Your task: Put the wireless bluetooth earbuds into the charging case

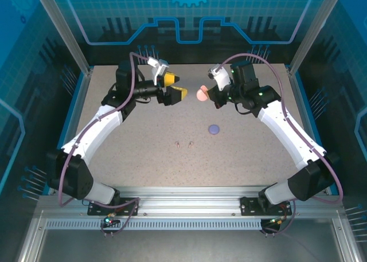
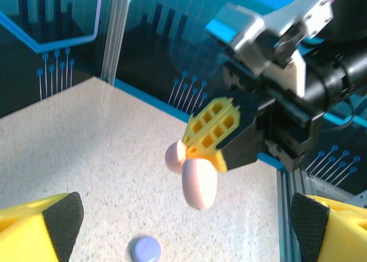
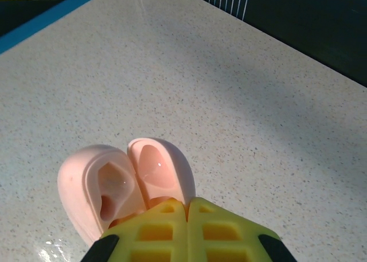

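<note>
Steadiness counts: the right gripper (image 1: 209,93), clamped on the open pink case (image 3: 114,182) above and beyond the round purple case (image 1: 214,129), should present its smooth, glossy hollows squarely. The left gripper (image 1: 175,85) gapes empty. Two tiny earbuds (image 1: 179,143) lie on the speckled table (image 1: 132,136), near the purple case's left.

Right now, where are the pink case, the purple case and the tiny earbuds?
pink case (image 3: 114,182): right wrist view, inside of its open left half.
purple case (image 1: 214,129): top view, middle of its lid.
earbuds (image 1: 179,143): top view, the left bud of the two.
</note>
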